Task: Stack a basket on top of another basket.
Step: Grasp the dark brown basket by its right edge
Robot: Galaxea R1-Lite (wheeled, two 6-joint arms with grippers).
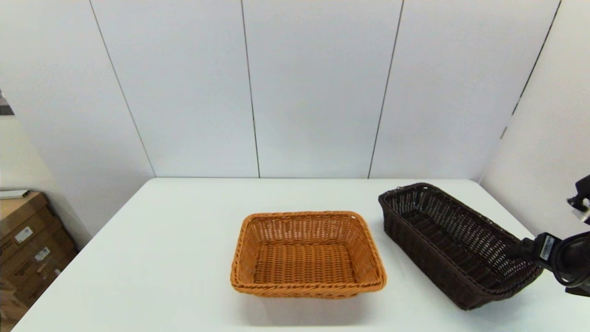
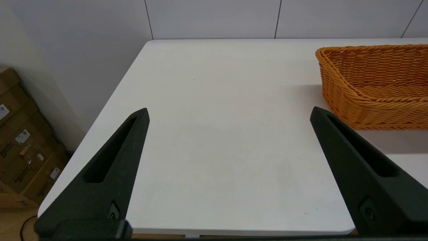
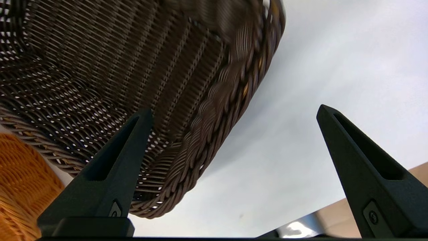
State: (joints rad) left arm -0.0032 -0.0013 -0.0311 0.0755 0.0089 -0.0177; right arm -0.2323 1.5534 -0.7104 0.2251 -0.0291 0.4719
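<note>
Right wrist view: right gripper (image 3: 234, 110) spread wide, straddling the braided rim of the dark basket (image 3: 110, 83) at its near right corner, one finger (image 3: 110, 164) over the inside, the other outside over bare table (image 3: 334, 67). Nothing gripped yet. Just beyond the dark basket, on its far side from the gripper, the orange basket (image 1: 308, 253), apart from it. Likely trouble: closing off the rim and pinching only loose weave; a one-corner lift tilting, sagging or twisting free; dragging into the orange basket. Left gripper (image 2: 229, 112) open wide too, idle over table.
</note>
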